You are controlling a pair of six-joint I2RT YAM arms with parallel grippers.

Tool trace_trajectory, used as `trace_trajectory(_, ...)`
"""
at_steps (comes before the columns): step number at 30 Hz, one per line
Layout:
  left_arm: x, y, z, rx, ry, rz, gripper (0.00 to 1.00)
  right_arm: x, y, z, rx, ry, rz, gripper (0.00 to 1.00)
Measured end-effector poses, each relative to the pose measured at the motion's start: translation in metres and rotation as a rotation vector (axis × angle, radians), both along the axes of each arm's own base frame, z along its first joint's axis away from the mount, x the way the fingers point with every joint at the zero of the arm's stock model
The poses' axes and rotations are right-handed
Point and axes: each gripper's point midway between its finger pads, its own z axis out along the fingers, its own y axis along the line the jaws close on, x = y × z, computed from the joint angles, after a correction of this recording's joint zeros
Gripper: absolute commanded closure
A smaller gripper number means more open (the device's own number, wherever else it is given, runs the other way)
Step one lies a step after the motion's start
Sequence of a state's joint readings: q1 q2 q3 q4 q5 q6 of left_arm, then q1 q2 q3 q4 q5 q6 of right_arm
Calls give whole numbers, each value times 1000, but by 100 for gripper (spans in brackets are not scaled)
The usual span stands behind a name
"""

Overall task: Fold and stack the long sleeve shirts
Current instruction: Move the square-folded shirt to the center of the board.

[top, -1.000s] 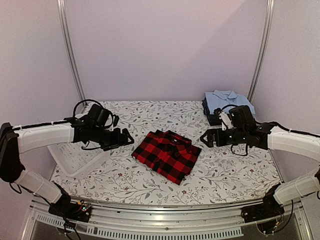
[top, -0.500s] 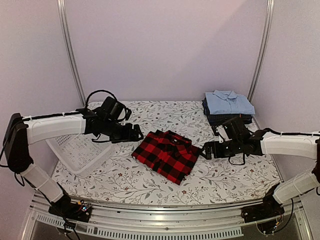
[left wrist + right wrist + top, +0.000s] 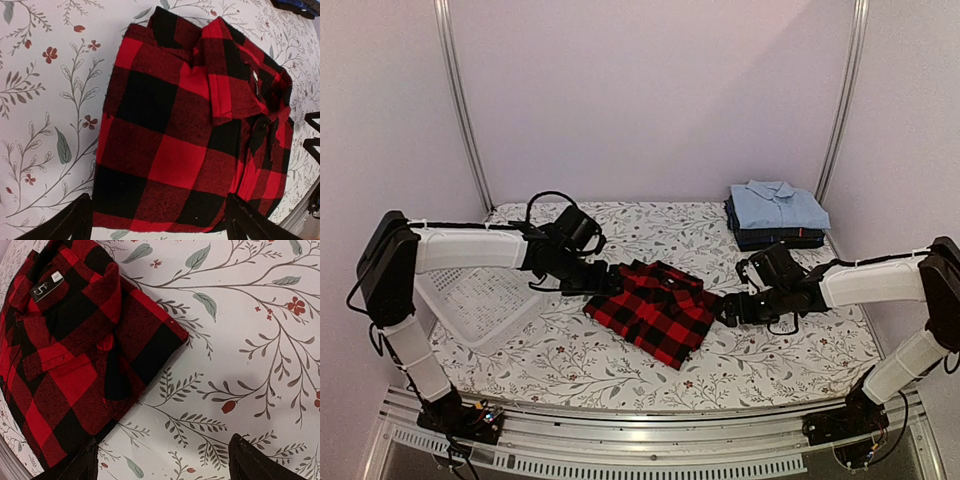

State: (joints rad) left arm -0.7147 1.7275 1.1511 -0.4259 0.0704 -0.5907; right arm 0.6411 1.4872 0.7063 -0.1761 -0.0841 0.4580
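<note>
The folded red-and-black check shirt (image 3: 655, 310) lies in the middle of the table. It also fills the left wrist view (image 3: 195, 130) and the left of the right wrist view (image 3: 75, 355). My left gripper (image 3: 608, 282) is open at the shirt's left edge, its fingers spread wide on either side of that edge (image 3: 155, 222). My right gripper (image 3: 725, 308) is open just off the shirt's right edge, low over the cloth-covered table (image 3: 165, 460). A light blue folded shirt (image 3: 775, 205) lies on top of dark navy shirts (image 3: 770, 238) at the back right.
A white mesh basket (image 3: 480, 305) stands at the table's left side, under my left arm. The table has a floral cloth (image 3: 770, 350). Metal frame posts (image 3: 460, 100) stand at the back corners.
Both arms have moved inward and lower toward the check shirt. The left gripper has come to its left edge, the right gripper to its right edge. The shirt has not moved.
</note>
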Motion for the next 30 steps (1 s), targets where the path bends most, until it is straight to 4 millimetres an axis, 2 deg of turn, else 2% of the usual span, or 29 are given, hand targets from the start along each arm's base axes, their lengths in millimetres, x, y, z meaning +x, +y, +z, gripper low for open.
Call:
trace_trajectory(7, -5, -11, -36, 72, 46, -23, 13, 3, -2, -21, -40, 32, -15, 18)
trace_trajectory(10, -11, -13, -53, 101, 72, -36, 19, 11, 1, -21, -45, 22, -28, 21)
trace_trajectory(14, -20, -20, -63, 120, 88, -59, 42, 20, 2, -23, -58, 4, -46, 26)
trace_trajectory(20, -37, -38, -63, 101, 94, -91, 75, 37, -1, -24, -81, -19, -77, 32)
trace_trajectory(23, -52, -50, -64, 90, 105, -114, 83, 46, -6, -24, -87, -24, -93, 33)
trace_trajectory(27, -76, -61, -64, 79, 124, -141, 83, 57, -11, -23, -96, -28, -109, 33)
trace_trajectory(30, -86, -62, -56, 67, 129, -138, 72, 60, -11, -20, -107, -32, -99, 29)
